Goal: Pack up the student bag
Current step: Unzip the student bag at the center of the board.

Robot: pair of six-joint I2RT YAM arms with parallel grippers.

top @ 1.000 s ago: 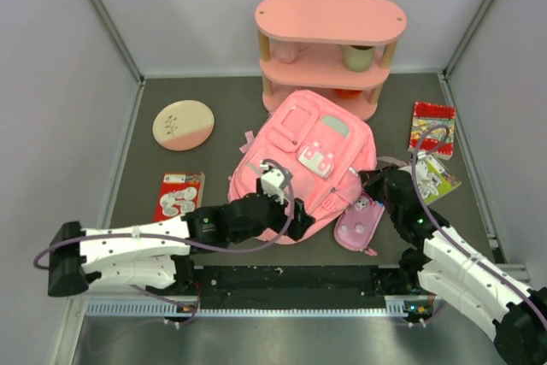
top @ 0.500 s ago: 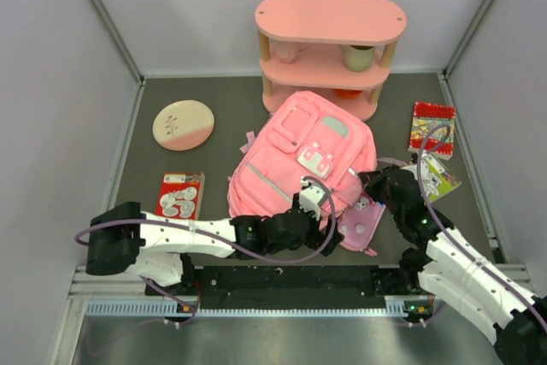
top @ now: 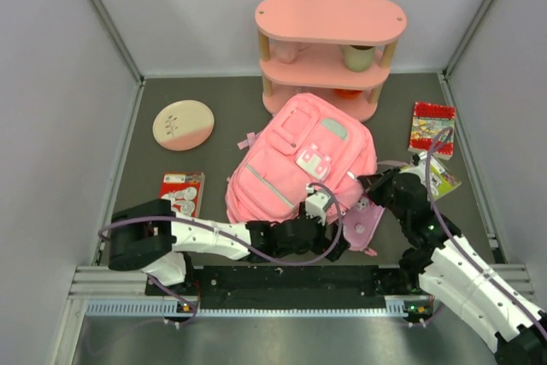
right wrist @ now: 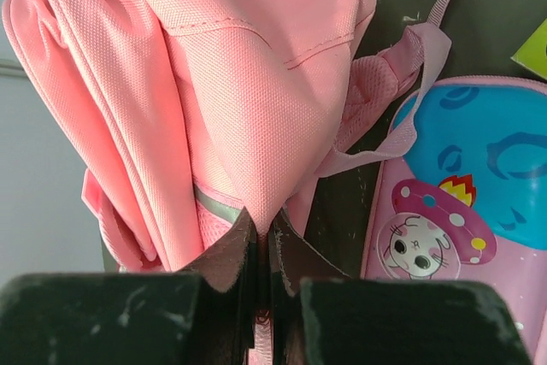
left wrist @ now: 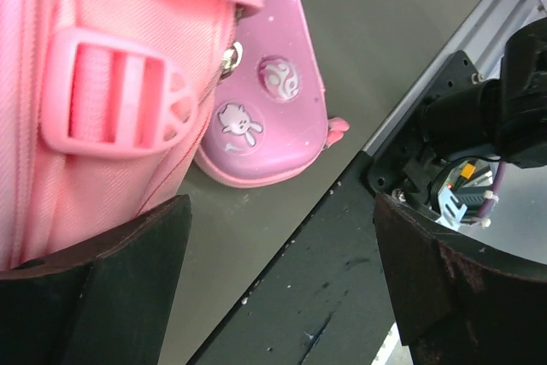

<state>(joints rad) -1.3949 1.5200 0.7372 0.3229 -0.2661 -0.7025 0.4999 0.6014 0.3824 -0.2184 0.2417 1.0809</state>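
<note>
While the right claw (right wrist: 261, 250) is clenched on a fold of its woven pink cloth, the backpack (top: 299, 156) lies soft and bulging at the middle of the table. Its top points toward the far edge, just in front of a rounded pink three-tier shelf (top: 329, 49). The left claw (left wrist: 282, 279) is released, its dark fingers spread wide over the bag's near right corner, where a smooth plastic strap buckle (left wrist: 111, 91) sits on ribbed webbing. Touching that corner, toward the near edge, lies an oval, glossy purple-pink pencil case (left wrist: 265, 117) with a cartoon cat on it. A round flat plate (top: 183, 124) rests toward the far left corner. Compared with a second ago, the left claw has swung rightward along the bag's near side to the pencil case, while the right claw has barely shifted.
</note>
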